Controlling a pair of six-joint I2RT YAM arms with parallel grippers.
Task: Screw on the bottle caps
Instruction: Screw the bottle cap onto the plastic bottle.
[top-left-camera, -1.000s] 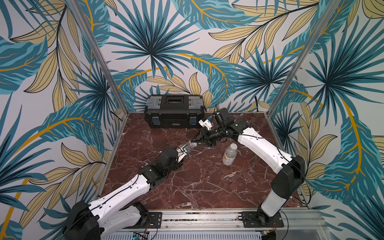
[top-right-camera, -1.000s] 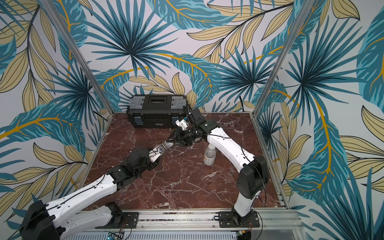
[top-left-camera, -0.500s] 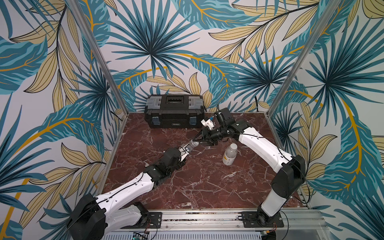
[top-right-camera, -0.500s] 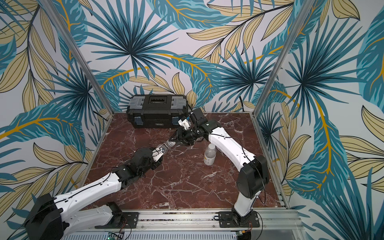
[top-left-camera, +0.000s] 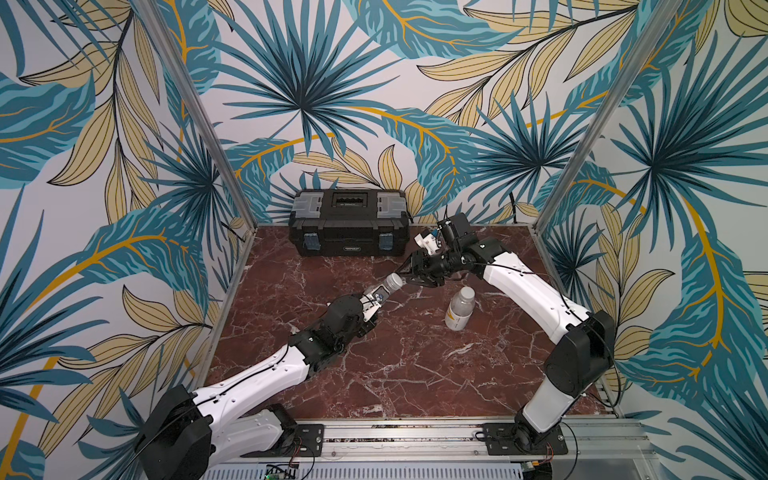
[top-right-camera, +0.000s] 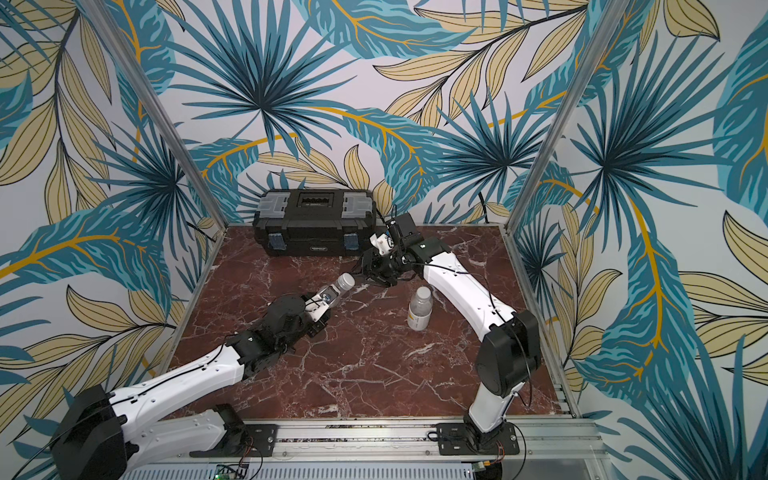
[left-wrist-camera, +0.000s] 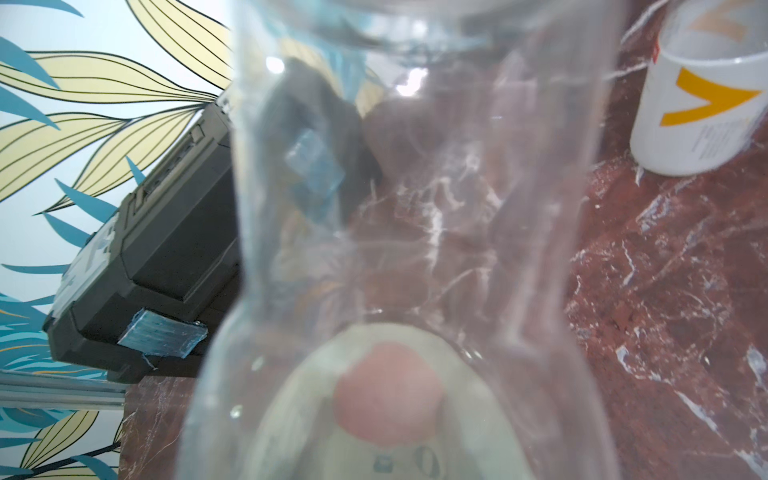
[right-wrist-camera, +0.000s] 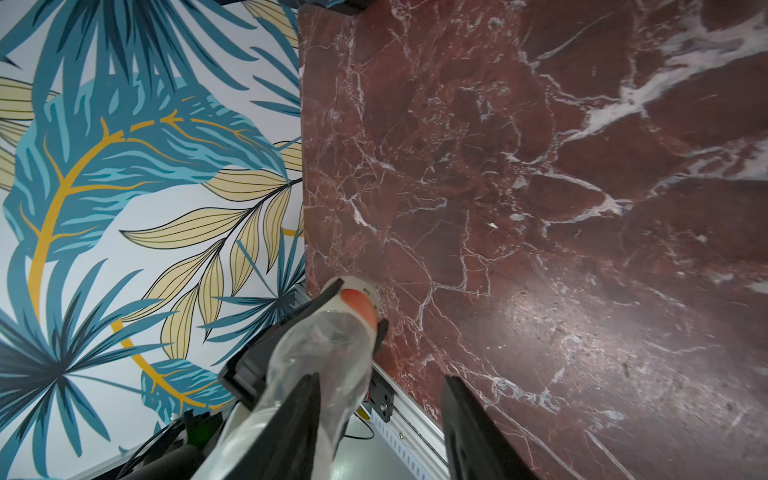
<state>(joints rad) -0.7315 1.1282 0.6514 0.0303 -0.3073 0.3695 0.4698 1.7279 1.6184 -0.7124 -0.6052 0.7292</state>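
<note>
Change: right gripper (top-left-camera: 409, 275) jaws now spread, off small round white screw cap (top-left-camera: 393, 281), mid-frame.
Hold: left gripper (top-left-camera: 375, 300) pinching clear plastic red-labelled bottle (top-left-camera: 384, 291).
Meaning: cap likely seated.

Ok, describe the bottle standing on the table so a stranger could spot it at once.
Find the black toolbox at the back of the red marble table. In front of it, toward the right arm, a small clear bottle stands upright alone. Unlike the other bottle, tilted in the left gripper, it is unheld and has a white-and-yellow label.
</note>
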